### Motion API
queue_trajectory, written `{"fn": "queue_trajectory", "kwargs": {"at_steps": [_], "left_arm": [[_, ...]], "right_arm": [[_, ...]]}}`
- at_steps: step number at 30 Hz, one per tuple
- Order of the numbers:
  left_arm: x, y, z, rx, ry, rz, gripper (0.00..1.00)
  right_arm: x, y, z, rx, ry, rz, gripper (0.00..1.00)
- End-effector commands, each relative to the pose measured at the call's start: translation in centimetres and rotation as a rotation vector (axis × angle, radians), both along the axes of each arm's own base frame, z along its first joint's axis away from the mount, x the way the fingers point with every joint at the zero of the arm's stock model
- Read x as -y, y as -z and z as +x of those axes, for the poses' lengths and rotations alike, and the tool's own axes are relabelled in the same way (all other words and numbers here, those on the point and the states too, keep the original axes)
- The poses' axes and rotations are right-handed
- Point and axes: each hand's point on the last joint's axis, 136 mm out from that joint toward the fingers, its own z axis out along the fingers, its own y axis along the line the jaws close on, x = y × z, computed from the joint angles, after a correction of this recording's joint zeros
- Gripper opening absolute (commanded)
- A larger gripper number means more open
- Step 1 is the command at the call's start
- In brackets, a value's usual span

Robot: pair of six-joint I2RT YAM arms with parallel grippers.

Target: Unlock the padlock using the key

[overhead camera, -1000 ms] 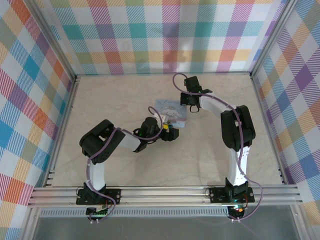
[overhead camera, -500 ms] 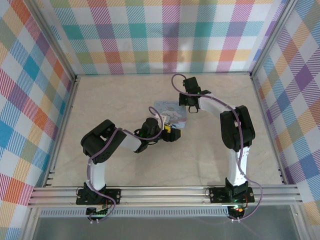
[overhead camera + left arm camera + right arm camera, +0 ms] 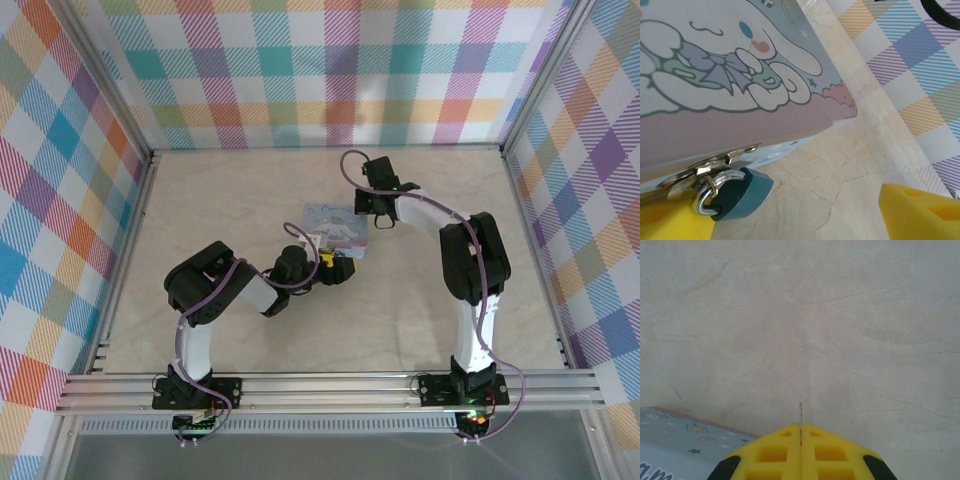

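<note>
padlock (image 3: 737, 194) hanging on box (image 3: 715, 125), right gripper (image 3: 800, 427) pinching key (image 3: 800, 411)

My right hand (image 3: 800, 429) is yellow, the key (image 3: 800, 412) pale pinkish, the padlock (image 3: 740, 197) dark teal with a silver shackle, the box (image 3: 740, 115) pale blue and pink with white cartoon print, the worktop (image 3: 840, 175) veined cream, the walls (image 3: 330, 70) pastel plaid.

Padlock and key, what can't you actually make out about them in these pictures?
- Padlock, left wrist view: the keyhole is not in sight on the faces turned to the camera.
- Key, right wrist view: just a thin edge-on sliver shows; the rest is hidden between the fingers of the shut right gripper, so its shape is unreadable.
- Top view: both are too small to pick out.
</note>
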Motion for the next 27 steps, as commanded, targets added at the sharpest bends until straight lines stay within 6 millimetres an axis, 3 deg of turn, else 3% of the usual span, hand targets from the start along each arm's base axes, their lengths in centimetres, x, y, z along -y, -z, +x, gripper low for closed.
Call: {"fn": "queue_trajectory", "kwargs": {"at_steps": [1,14,22,27], "left_arm": [[-0.3,-2.5,0.1,0.062,-0.015,-0.078,0.80],[-2.1,-2.3,-0.7,0.044,-0.031,-0.106,0.71],[-1.0,-1.3,-0.7,0.017,0.015,-0.108,0.68],[-1.0,-0.7,-0.6,0.005,0.013,-0.099,0.70]], "right_arm": [[-0.8,2.5,-3.4,-0.135,-0.046,0.000,0.00],[-0.3,1.8,-3.5,-0.121,-0.031,-0.015,0.00],[-0.5,-0.3,-2.8,-0.087,-0.032,-0.008,0.00],[0.7,-1.9,-2.5,-0.057,-0.004,-0.022,0.00]]}}
